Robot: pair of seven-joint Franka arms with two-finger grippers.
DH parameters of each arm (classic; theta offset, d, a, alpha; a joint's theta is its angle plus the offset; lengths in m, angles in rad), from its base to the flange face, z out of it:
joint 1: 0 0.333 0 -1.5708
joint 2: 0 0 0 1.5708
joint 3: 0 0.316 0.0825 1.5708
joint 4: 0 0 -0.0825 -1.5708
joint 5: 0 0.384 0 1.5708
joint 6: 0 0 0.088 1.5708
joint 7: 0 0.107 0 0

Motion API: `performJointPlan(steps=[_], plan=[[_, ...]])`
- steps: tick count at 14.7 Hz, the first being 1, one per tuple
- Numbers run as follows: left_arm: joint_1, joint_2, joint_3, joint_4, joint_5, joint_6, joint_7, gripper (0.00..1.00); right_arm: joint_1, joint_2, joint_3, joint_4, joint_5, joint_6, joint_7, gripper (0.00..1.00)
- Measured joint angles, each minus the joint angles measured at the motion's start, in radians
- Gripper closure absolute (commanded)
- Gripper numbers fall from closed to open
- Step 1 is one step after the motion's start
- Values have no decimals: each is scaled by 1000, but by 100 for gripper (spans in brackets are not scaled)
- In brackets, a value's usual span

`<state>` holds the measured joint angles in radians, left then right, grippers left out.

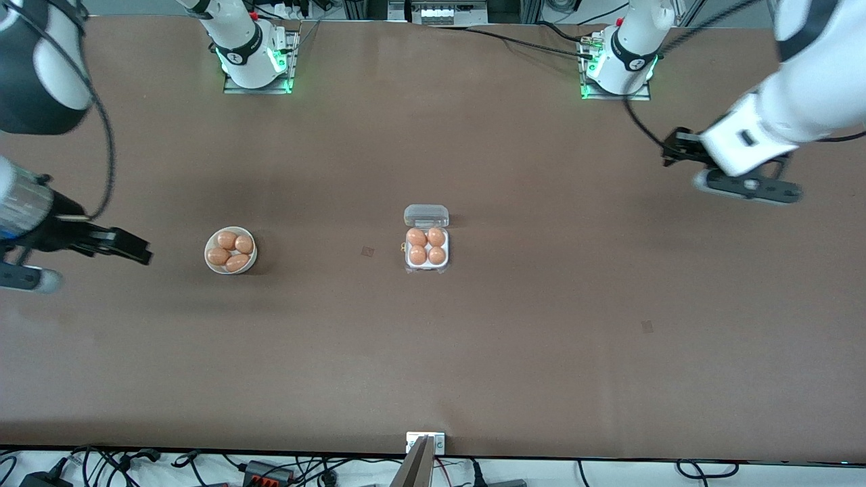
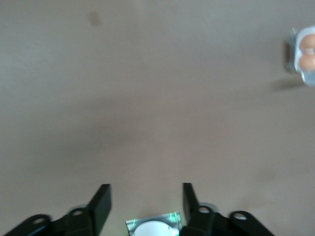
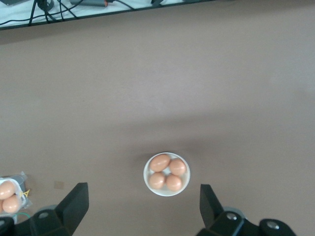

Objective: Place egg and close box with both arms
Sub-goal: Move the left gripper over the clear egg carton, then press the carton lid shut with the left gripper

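Egg tray (image 1: 427, 247) mid-surface, four eggs, lid (image 1: 426, 215) open | left gripper (image 1: 670, 154) fingers part-spread, empty, over its end | right gripper (image 1: 139, 249) wide open by bowl (image 1: 231, 250) | next: close lid

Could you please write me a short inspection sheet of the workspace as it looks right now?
Surface: brown table, bare apart from two small marks.
Job's things: box at mid-table, four eggs in its cups, clear lid open. Bowl with four eggs toward the right arm's end.
Clutter: nothing seen.
Grippers: left gripper over bare table, fingers apart, empty. Right gripper beside the bowl, open, empty.
Cables: black leads along both table edges and on the arms.
Surroundings: green-lit arm bases, metal bracket at the near edge.
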<state>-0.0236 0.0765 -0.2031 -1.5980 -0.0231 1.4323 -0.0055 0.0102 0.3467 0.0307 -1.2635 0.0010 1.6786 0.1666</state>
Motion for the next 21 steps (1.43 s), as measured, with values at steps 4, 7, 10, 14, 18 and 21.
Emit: performJointPlan(steps=[4,7,10,14,18,21], plan=[[-108,35,-14,-1,-55,-18,-152,99,-28,-60,0,-11,-3,-99,-85,0],[-196,97,-18,-4,-101,37,-308,99,-41,-106,-4,-54,-10,-145,-91,0],[-322,156,-22,-19,-102,143,-435,99,-58,-163,-11,-157,-11,-134,-96,0],[-498,193,-24,-111,-102,345,-595,99,-60,-280,-10,-331,-12,-79,-97,0],[-588,276,-23,-146,-64,498,-638,99,-60,-340,-5,-388,-12,-64,-97,0],[-597,340,-23,-147,-55,623,-638,99,-60,-339,-5,-395,-12,-24,-110,0]])
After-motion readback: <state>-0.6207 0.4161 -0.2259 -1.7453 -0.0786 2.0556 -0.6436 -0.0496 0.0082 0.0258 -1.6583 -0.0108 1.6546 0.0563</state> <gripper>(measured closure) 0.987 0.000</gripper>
